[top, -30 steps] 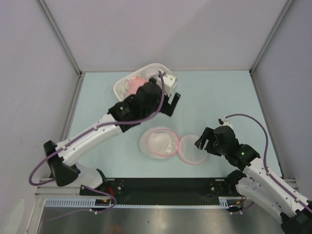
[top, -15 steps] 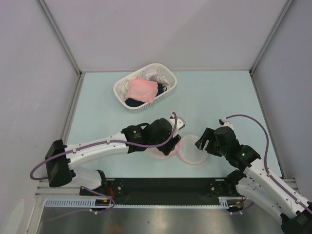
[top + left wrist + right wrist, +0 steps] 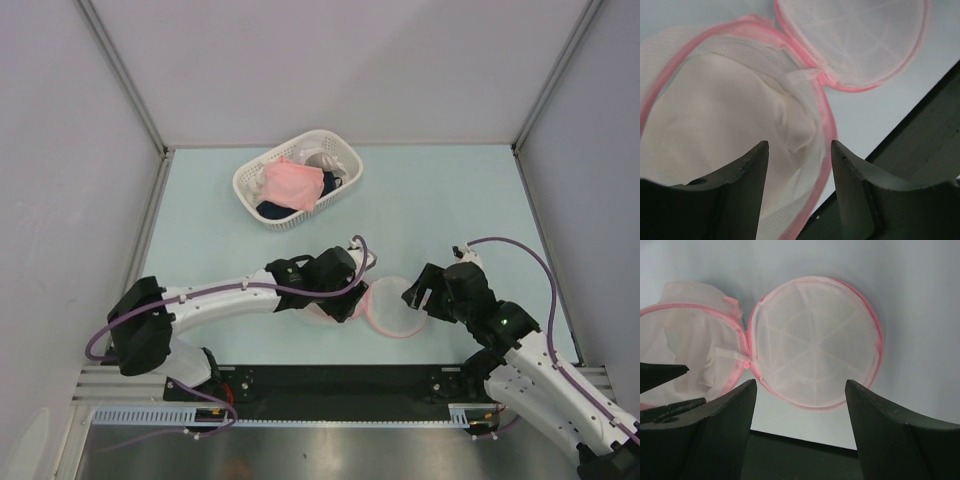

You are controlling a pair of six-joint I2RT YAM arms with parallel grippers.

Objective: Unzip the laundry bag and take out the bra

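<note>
The laundry bag lies unzipped on the table, its two mesh halves spread side by side. The left half holds a white cloth; the right half is empty. The salmon-pink bra lies on top in the white basket at the back. My left gripper is open, right over the left half, its jaws astride the pink zip edge. My right gripper is open and empty, just near and right of the right half.
The white lattice basket also holds a dark blue cloth and a white cloth. A black strip runs along the table's near edge, close in front of the bag. Grey walls enclose the table.
My left arm has swung from the basket down to the bag's left half, leaving the bra in the basket. My right gripper has barely moved.
</note>
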